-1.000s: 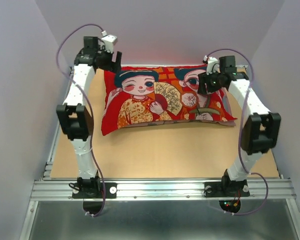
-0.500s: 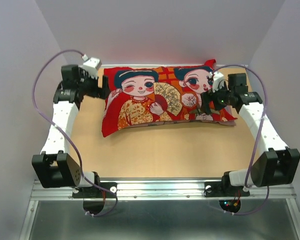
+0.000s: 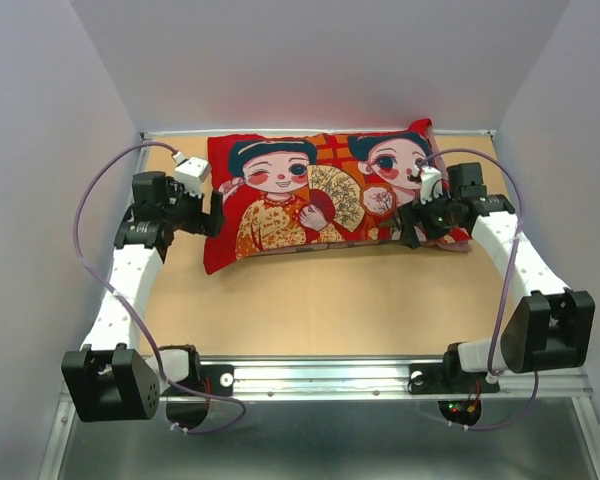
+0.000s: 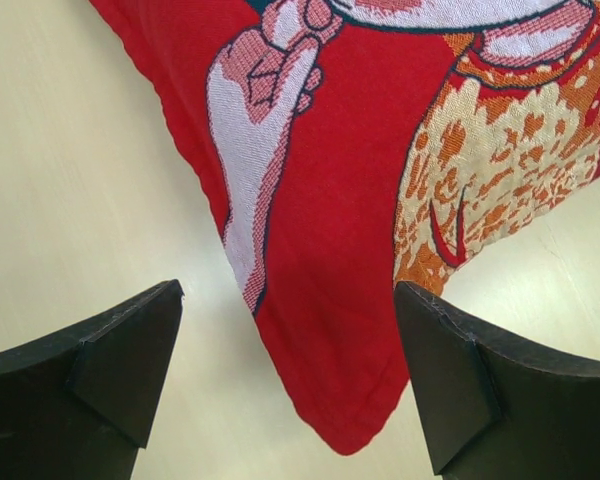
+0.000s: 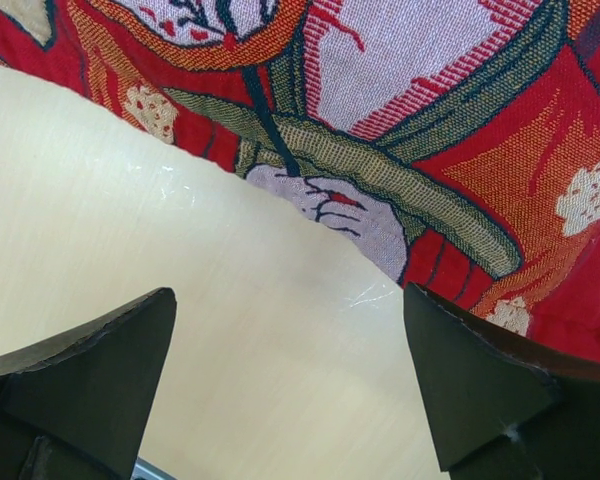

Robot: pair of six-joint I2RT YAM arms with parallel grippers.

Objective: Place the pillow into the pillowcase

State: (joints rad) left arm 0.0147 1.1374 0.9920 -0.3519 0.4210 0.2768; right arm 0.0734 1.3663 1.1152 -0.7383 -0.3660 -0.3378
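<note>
The pillowcase (image 3: 330,195) lies plump on the table at the back, bright red face with two cartoon children and a fan turned up. The white pillow is not visible. My left gripper (image 3: 212,222) is open beside the pillowcase's near left corner; in the left wrist view that red corner (image 4: 350,370) lies between my spread fingers (image 4: 120,370). My right gripper (image 3: 408,228) is open at the pillowcase's near right edge; in the right wrist view the red patterned cloth (image 5: 400,140) lies just past my fingers (image 5: 480,380), over bare table.
The tan table top (image 3: 340,300) extends from the pillowcase to the metal rail (image 3: 320,378) at the near edge. Grey walls close in on the left, right and back. Purple cables loop off both arms.
Both arms have drawn back and down from above the pillowcase's far corners to its near corners. The pillowcase still lies much the same on the table.
</note>
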